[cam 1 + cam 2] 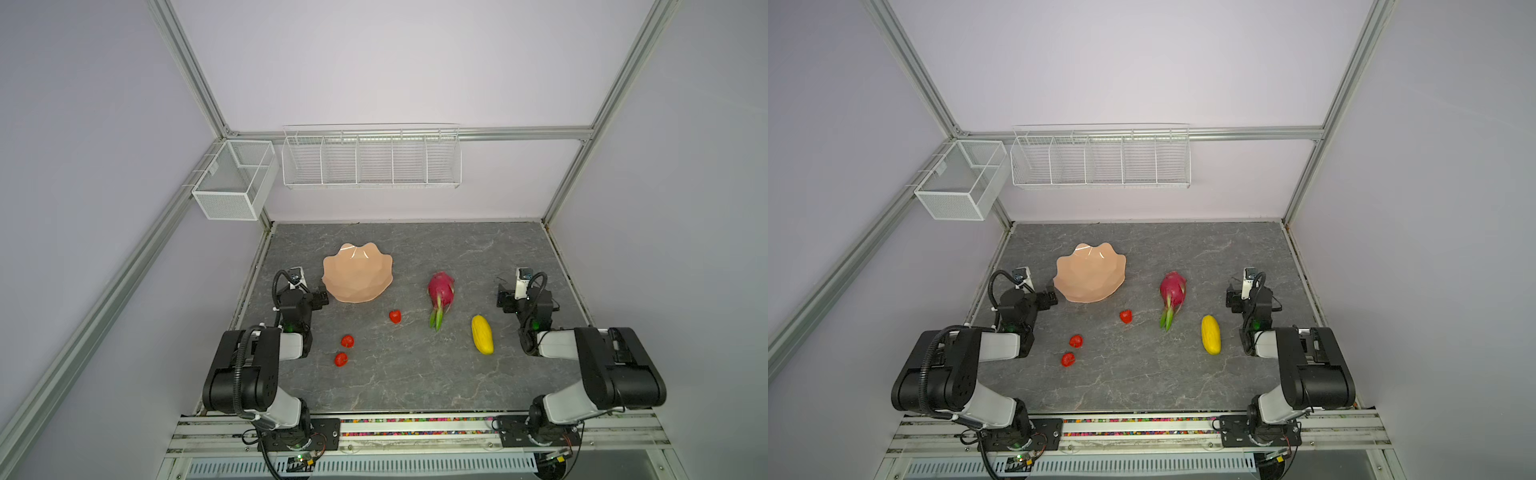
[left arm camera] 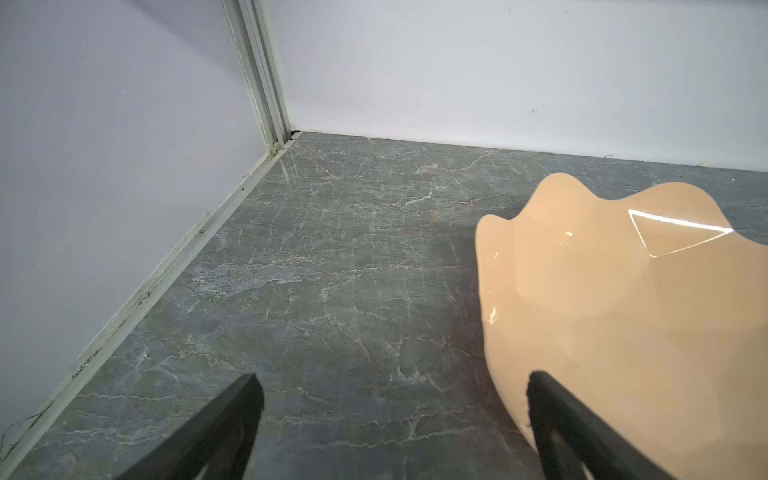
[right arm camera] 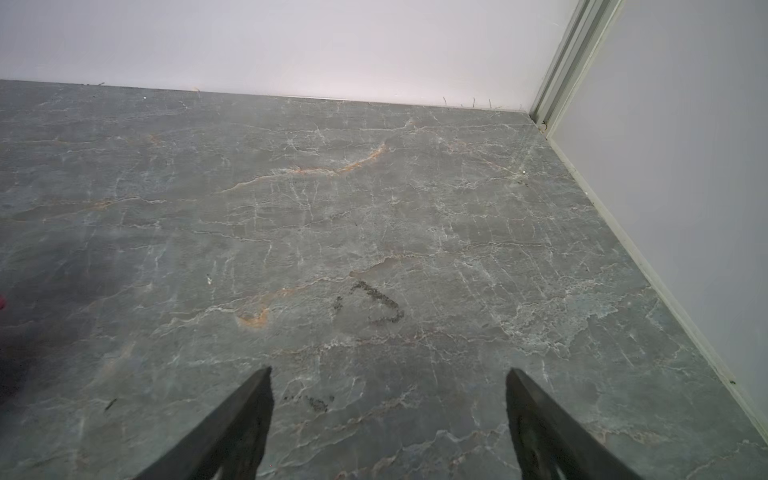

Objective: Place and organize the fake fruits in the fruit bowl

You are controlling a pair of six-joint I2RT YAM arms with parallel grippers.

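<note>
The peach-pink fruit bowl (image 1: 357,274) (image 1: 1091,272) stands at the back left of the table, and no fruit shows in it. To its right lies the magenta dragon fruit (image 1: 441,291) (image 1: 1173,289), with the yellow oblong fruit (image 1: 482,334) (image 1: 1211,334) nearer the right arm. Three red strawberries (image 1: 395,316) (image 1: 347,341) (image 1: 340,359) lie apart on the table in front of the bowl. My left gripper (image 1: 321,297) (image 2: 392,382) is open and empty just left of the bowl (image 2: 623,311). My right gripper (image 1: 505,299) (image 3: 388,374) is open over bare table, right of the fruits.
A white mesh basket (image 1: 235,178) and a white wire rack (image 1: 372,160) hang on the walls above the back of the grey marble table (image 1: 415,374). Side walls with aluminium posts close in the table on both sides.
</note>
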